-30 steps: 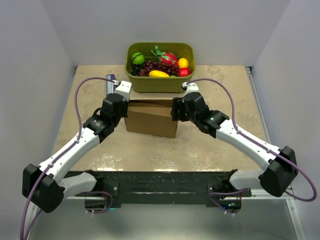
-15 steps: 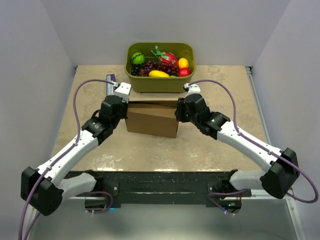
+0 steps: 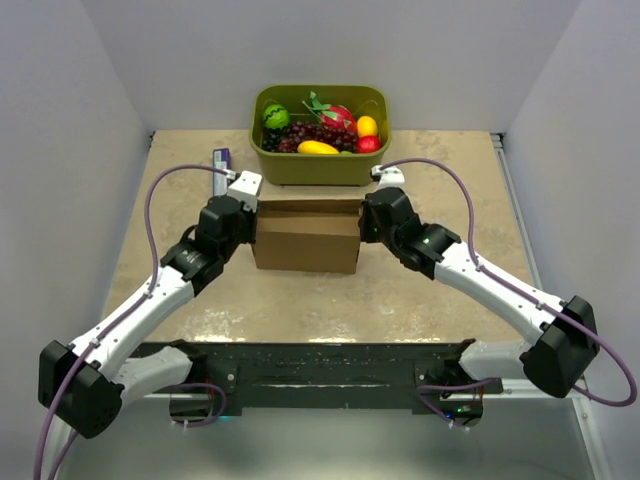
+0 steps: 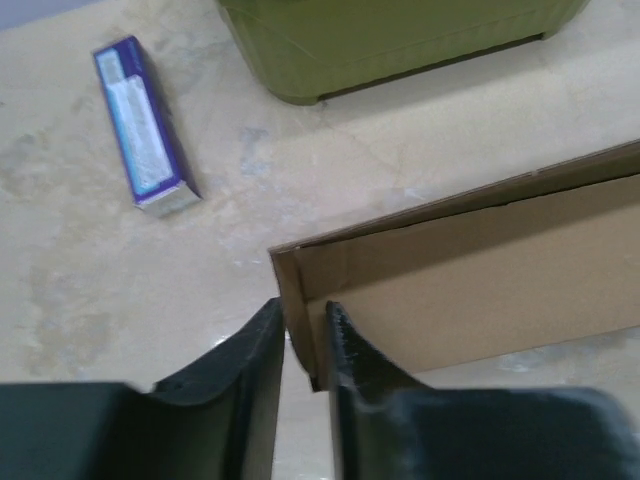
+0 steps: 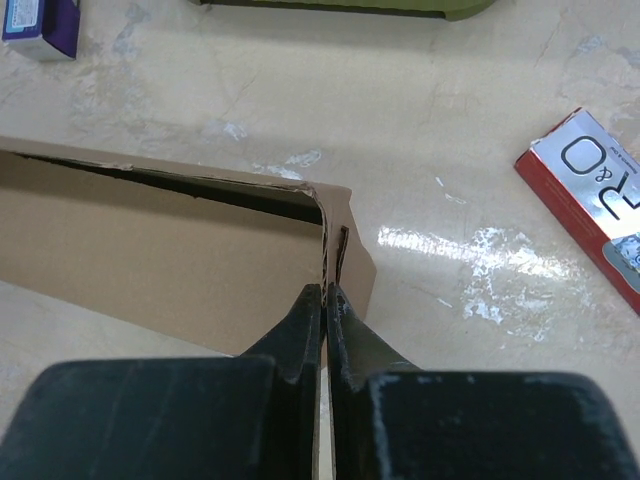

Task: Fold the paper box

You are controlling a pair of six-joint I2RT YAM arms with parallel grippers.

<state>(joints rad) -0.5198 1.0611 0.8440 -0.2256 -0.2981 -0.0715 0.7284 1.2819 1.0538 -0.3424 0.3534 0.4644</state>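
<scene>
Left gripper (image 3: 251, 212), slightly open, and right gripper (image 3: 363, 214), clenched, each stood at one end of the paper box (image 3: 307, 238), which they held between them above the middle of the table (image 3: 300, 300). The table was a beige, mottled stone-like surface enclosed by pale walls on three sides. The paper box was plain brown cardboard, its near wall upright and facing the arm bases, its far edge just in front of the green tub (image 3: 320, 166) and narrower than it. In the left wrist view the left gripper (image 4: 305, 310) had one finger outside and one inside the box's (image 4: 480, 290) left end wall, with the cardboard edge loose in the narrow gap. In the right wrist view the right gripper (image 5: 325, 292) had its fingers drawn almost together on the thin right end wall of the box (image 5: 150, 250), beside a short slot in the cardboard. The olive tub stood at the far edge of the table, holding assorted fruit (image 3: 318, 128): grapes, a yellow piece, red pieces and a green one. A red and white carton (image 5: 600, 215) lay flat to the right of the box, apart from it. A small purple carton (image 3: 221, 158) lay flat left of the tub, clear of both tub and box.
</scene>
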